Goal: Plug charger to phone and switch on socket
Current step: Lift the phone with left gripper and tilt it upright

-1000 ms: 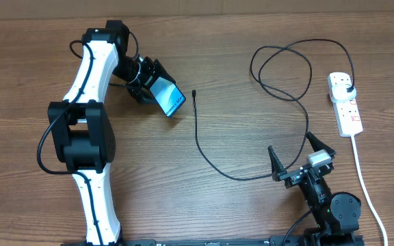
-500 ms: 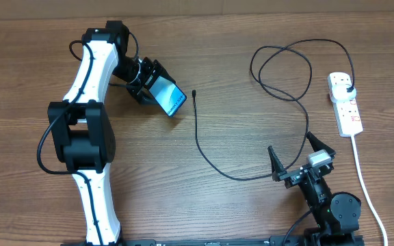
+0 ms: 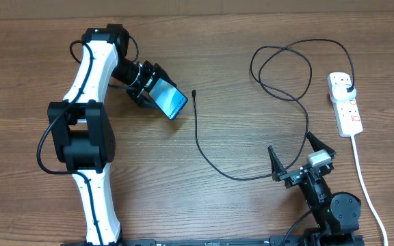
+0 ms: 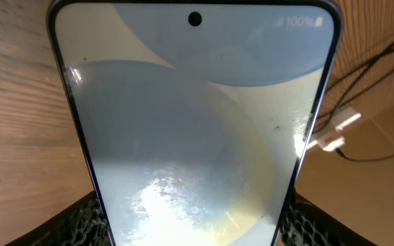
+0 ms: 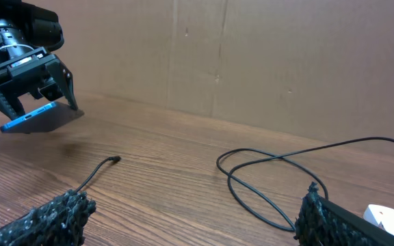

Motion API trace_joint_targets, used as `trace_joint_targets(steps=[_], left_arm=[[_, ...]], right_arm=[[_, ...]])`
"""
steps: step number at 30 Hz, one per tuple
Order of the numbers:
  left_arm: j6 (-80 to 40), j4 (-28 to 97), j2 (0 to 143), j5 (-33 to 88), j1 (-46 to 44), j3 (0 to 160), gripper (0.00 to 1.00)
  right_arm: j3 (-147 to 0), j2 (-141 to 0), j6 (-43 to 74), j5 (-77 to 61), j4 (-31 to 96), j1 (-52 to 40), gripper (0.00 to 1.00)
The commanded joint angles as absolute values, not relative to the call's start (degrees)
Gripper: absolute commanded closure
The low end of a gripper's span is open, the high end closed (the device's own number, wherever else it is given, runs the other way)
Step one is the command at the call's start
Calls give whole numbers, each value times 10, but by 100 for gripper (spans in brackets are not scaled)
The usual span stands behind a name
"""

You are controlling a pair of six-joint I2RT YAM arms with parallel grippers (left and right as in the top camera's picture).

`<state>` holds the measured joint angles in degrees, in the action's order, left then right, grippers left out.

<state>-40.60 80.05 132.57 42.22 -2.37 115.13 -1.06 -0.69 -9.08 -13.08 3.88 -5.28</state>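
Note:
My left gripper [image 3: 148, 87] is shut on the phone [image 3: 169, 101], holding it tilted above the table at the back left; the light-blue screen fills the left wrist view [image 4: 197, 130]. The black charger cable [image 3: 200, 140] lies in the middle, its connector tip [image 3: 193, 93] just right of the phone. The cable loops right to its black plug [image 3: 348, 88] seated in the white socket strip [image 3: 345, 106]. My right gripper [image 3: 298, 164] is open and empty at the front right, resting over the cable. In the right wrist view the phone [image 5: 43, 116] and the tip [image 5: 115, 160] show.
The strip's white cord [image 3: 366, 184] runs down the right edge toward the front. A brown cardboard wall [image 5: 252, 61] stands behind the table. The cable forms a wide loop [image 3: 282, 68] at the back right.
The left gripper has shifted the phone slightly to the right and toward the front, closer to the connector tip. The right arm has not moved.

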Motion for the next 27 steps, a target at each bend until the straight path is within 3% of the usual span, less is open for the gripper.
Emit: trace_joint_targets(steps=[1, 27], left_arm=[[-422, 808, 1329, 483, -26, 1169, 60], [-539, 808, 1329, 583, -22, 1169, 62]], right_arm=[[-4, -2, -93, -127, 36, -51, 0], [-4, -2, -93, -127, 34, -51, 0]])
